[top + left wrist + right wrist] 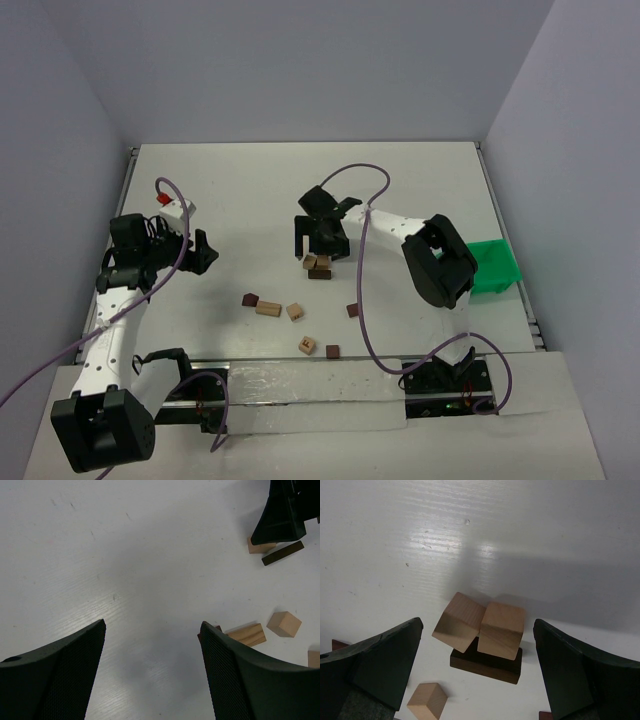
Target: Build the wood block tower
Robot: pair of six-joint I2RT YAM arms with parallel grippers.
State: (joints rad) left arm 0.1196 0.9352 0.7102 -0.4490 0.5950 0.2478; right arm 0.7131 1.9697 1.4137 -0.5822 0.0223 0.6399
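Observation:
The wood block tower [318, 266] is a low stack. In the right wrist view it is a dark brown brick [487, 664] with two tan cubes on top. The left cube [459, 621] is tilted and overhangs the brick's edge. The right cube [501, 629] sits squarer. My right gripper [476, 630] is open and empty, just over the stack, with a finger on each side. It shows in the top view [318, 238] too. My left gripper [152, 627] is open and empty over bare table at the left [200, 250].
Loose blocks lie near the front: a dark block [250, 299], a tan brick [267, 308], a tan cube [295, 311], a dark cube [352, 310], a tan block [307, 345] and a dark cube [332, 351]. A green bin [493, 265] stands at the right.

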